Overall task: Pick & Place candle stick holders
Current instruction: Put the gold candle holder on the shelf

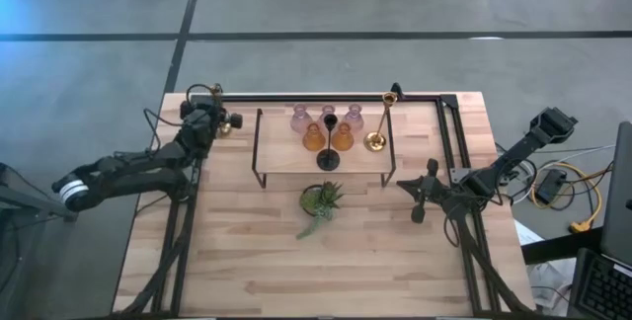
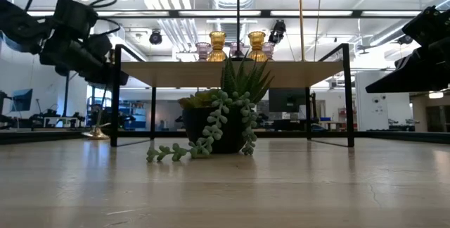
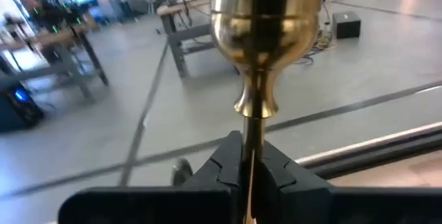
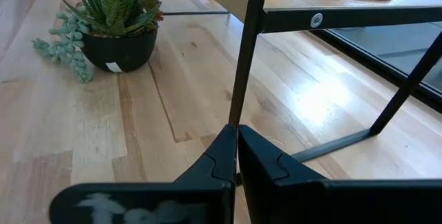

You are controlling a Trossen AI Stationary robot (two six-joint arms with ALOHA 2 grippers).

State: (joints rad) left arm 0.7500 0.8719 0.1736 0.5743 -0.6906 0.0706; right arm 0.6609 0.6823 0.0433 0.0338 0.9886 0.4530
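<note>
Left gripper (image 3: pixel 250 172): closed on the slim stem of a polished brass candle stick holder (image 3: pixel 259 37), below its cup.
Location: far-left table corner, outside the black-framed wooden shelf (image 1: pixel 286 157).
Handling: probably rigid, slick and top-heavy; grip it firmly on the stem and keep it upright.
Right gripper (image 4: pixel 235 156): closed, empty, beside the shelf leg.
Already placed: pink and amber glass holders (image 1: pixel 327 127).

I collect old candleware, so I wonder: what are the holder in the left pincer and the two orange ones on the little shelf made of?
The holder clamped in the left pincer looks like polished brass: golden, with mirror-like reflections, though it could be plated. The amber holders look like glass: translucent, glossy and bulbous.
</note>
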